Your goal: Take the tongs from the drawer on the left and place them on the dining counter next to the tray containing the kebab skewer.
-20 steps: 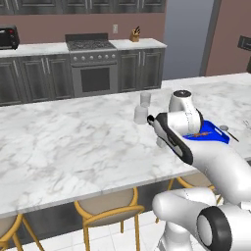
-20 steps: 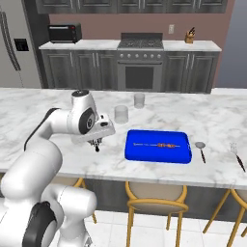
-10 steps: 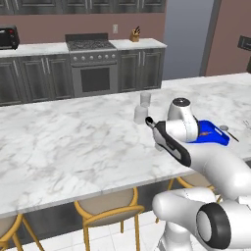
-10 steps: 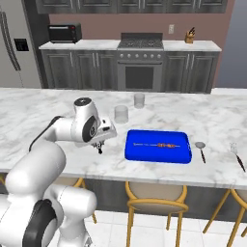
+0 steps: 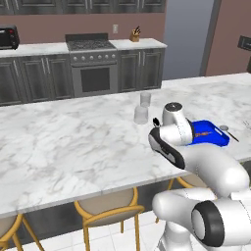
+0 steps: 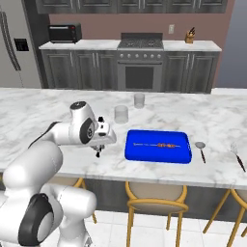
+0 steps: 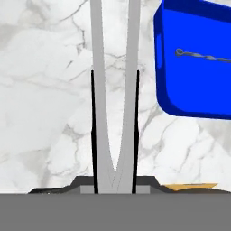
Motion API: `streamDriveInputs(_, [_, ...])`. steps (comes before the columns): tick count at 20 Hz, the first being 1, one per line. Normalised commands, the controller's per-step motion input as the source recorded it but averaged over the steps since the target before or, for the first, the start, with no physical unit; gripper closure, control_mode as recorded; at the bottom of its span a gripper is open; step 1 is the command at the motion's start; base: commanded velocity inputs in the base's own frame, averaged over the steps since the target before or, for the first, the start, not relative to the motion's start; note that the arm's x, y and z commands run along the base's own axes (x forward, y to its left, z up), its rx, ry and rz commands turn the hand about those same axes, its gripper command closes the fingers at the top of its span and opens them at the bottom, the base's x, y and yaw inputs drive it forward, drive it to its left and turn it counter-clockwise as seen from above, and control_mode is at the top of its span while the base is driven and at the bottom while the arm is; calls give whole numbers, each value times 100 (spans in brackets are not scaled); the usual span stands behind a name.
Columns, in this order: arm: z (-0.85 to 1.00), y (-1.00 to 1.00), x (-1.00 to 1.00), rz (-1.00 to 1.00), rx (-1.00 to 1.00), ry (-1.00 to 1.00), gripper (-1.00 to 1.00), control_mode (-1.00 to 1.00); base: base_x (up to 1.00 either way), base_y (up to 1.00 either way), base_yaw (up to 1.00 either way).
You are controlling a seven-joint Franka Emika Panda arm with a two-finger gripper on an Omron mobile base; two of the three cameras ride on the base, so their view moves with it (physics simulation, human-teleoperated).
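Observation:
My gripper is shut on the silver tongs, whose two arms run forward between the dark fingers. It hangs low over the white marble dining counter, just left of the blue tray. A kebab skewer lies in that tray. In the right base view the gripper points down at the counter, about a hand's width from the tray's left edge. The tray and skewer fill the hand view's upper right. The tray shows partly behind my hand in the left base view. Whether the tongs touch the marble I cannot tell.
Two clear glasses stand just behind the gripper and tray. A spoon and a fork lie right of the tray. Stools sit under the counter's front edge. Bare marble stretches to the left.
The hand has sunk a little toward the counter beside the tray, still holding the tongs. The tray and glasses have not moved.

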Motion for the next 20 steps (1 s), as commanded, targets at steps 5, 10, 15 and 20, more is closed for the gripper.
streamDriveInputs(5, [-20, -1, 20, -5, 0, 0, 100, -100, 0, 0, 0])
streamDriveInputs(10, [-17, -6, 18, 0, 1, 0, 100, -100, 0, 0, 0])
streamDriveInputs(15, [-13, -14, 15, 0, 3, 0, 100, -100, 0, 0, 0])
streamDriveInputs(20, [-20, -9, 27, 0, 2, 0, 100, -100, 0, 0, 0])
